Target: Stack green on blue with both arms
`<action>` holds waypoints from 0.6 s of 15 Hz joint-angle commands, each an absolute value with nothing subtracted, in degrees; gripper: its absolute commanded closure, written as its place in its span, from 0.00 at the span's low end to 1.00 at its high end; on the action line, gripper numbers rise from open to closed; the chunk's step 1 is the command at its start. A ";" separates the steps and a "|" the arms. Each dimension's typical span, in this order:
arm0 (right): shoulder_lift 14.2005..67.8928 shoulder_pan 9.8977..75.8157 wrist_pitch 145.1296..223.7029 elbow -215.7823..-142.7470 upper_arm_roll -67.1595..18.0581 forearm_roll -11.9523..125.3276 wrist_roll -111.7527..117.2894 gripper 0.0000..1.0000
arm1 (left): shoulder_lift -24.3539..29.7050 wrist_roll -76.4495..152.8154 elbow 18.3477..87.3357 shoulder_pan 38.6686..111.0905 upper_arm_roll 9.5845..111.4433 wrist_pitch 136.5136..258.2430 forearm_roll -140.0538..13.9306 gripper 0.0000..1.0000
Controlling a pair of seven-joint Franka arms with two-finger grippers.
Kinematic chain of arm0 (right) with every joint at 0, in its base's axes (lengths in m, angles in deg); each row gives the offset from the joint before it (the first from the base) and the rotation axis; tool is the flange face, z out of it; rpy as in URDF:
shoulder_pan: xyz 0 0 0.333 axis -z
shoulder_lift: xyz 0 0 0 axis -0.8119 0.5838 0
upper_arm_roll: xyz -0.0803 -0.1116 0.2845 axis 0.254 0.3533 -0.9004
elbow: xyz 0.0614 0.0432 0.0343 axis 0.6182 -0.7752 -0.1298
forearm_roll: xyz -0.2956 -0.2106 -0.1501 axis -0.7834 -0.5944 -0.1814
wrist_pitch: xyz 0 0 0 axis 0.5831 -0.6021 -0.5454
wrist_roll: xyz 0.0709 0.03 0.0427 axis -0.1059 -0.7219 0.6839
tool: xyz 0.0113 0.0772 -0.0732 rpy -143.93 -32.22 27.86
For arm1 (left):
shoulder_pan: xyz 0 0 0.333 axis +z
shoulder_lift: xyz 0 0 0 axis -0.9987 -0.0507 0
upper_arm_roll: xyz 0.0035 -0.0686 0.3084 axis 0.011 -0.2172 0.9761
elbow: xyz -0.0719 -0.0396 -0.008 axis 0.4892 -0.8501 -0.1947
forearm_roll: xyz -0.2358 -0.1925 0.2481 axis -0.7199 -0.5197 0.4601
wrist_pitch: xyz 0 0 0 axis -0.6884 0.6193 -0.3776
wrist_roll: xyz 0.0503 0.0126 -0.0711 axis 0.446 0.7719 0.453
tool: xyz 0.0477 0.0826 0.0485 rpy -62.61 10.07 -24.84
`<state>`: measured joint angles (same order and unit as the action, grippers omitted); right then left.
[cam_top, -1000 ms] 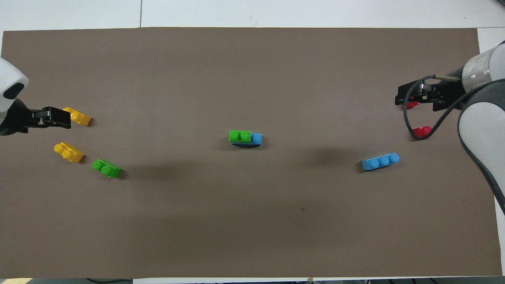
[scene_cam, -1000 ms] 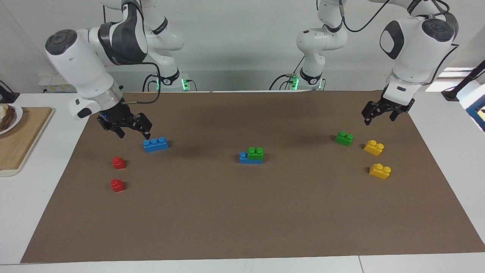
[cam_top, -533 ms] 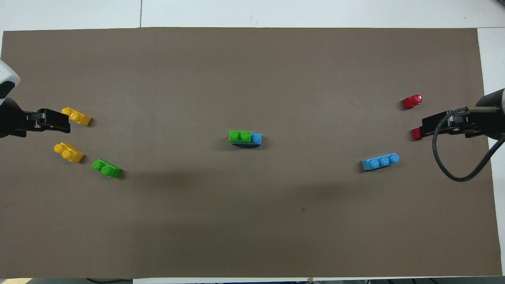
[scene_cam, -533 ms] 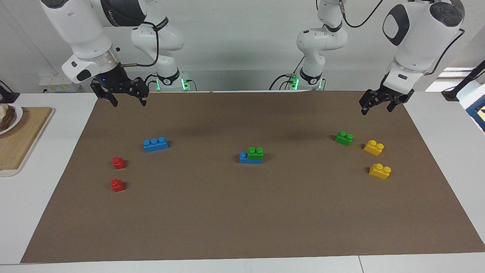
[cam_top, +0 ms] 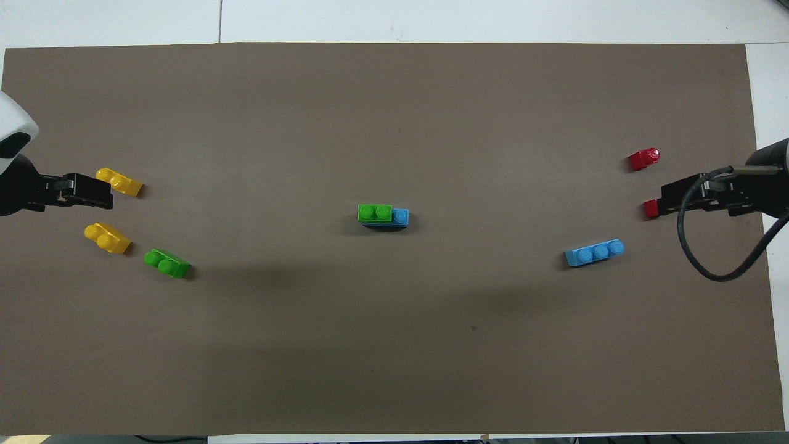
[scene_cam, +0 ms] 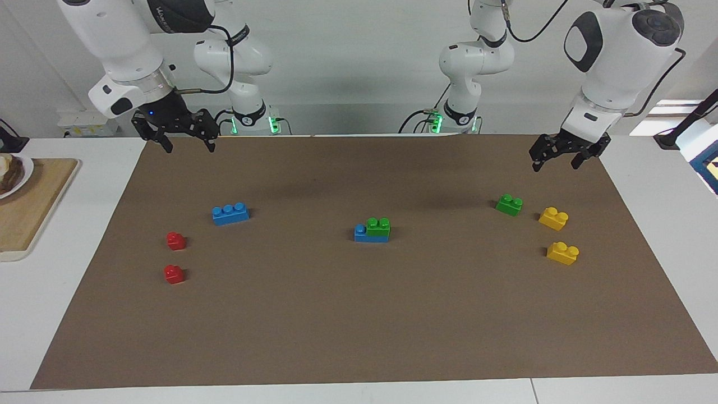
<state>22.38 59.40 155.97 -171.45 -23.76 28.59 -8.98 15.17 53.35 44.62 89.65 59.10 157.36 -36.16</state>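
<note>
With a small green plastic two-stud brick point(scene_cam: 378, 225) seated on a blue three-stud brick point(scene_cam: 364, 234), the left end effector point(scene_cam: 561, 159) and right end effector point(scene_cam: 175, 133) hang open, empty, over the tabletop's ends.

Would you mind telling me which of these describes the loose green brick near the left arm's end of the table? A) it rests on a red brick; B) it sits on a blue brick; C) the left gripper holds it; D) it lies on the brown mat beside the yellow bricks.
D: the loose green brick lies on the brown mat next to the yellow bricks, with the open left gripper raised above it and empty.
</note>
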 commanded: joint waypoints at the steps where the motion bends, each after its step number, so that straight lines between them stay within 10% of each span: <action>1: 22.54 59.64 155.67 -171.05 -24.21 26.63 -7.87 0.00 | 16.87 49.51 46.56 90.00 59.06 159.71 -38.97 0.00; 9: 22.54 59.56 155.59 -171.05 -24.29 24.43 -7.95 0.00 | 17.04 49.58 46.56 89.74 59.15 159.28 -39.16 0.00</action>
<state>22.38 59.33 155.97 -171.45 -23.90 25.69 -8.98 15.26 50.24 44.62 89.66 59.14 158.32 -38.29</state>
